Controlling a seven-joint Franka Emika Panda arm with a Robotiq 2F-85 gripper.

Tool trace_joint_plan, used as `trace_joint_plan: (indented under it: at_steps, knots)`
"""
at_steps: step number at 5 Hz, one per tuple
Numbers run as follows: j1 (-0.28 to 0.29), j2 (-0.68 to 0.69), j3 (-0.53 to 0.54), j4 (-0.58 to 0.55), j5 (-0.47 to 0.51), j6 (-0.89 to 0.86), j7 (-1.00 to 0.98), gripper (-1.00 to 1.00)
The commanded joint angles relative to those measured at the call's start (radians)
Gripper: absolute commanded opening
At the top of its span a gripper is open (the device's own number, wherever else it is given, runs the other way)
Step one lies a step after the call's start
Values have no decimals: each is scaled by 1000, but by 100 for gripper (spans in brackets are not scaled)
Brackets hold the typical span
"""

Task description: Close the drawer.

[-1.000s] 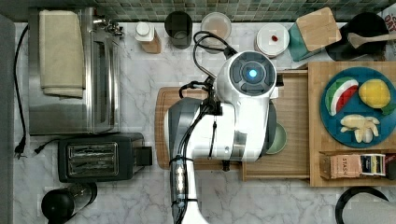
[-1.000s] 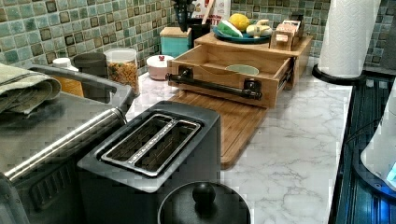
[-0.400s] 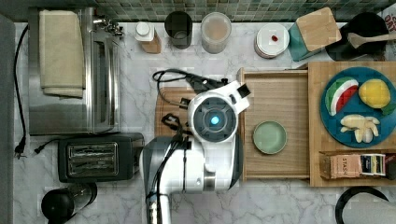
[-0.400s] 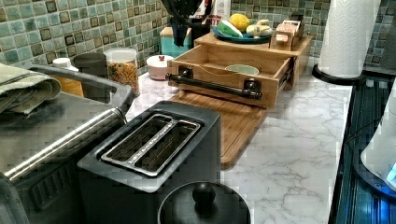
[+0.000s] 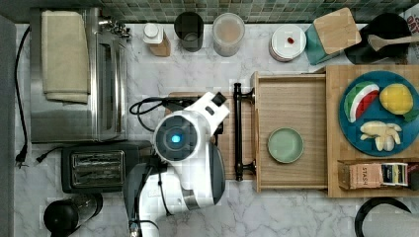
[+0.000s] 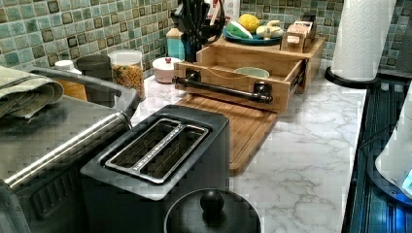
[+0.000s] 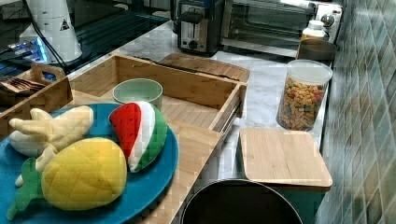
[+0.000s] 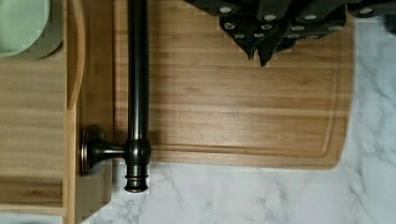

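A: Where is the end effector (image 8: pixel 266 35) right now?

B: It hangs above the bamboo cutting board (image 8: pixel 243 93), apart from everything. In the wrist view its dark fingertips sit close together with a narrow gap, and I cannot tell for sure whether they are spread or pressed together. They pinch nothing.

A: And the drawer (image 5: pixel 291 131)?

B: Pulled out from the wooden stand (image 5: pixel 333 168), beside the end effector. Its long black bar handle (image 5: pixel 238 131) lies between the end effector and the drawer's front panel, near the fingers yet not touching them. The left view shows the same: the dark end effector (image 6: pixel 197 22) stands above and in front of the handle (image 6: pixel 218 90).

A: Anything inside the drawer?

B: A pale green bowl (image 5: pixel 285 145), on the drawer floor, beyond the handle from the end effector.

A: What else is around?

B: A blue plate (image 5: pixel 378 113) of toy fruit sits on top of the stand, well beyond the drawer. A black toaster (image 5: pixel 99 168) stands on the marble bench (image 5: pixel 276 212) on the end effector's other side, away from the drawer.
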Motion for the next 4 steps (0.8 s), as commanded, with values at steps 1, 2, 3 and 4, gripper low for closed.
trace_joint_plan:
  at_steps: [1, 2, 3, 4]
  knots:
    - [-2, 134, -12, 50, -94, -61, 134, -100]
    - [-7, 124, -30, -21, -155, 50, 171, -100]
    - [-16, 115, -39, -52, -174, 117, 172, -100]
    - [-18, 164, -61, -8, -175, 114, 186, -100]
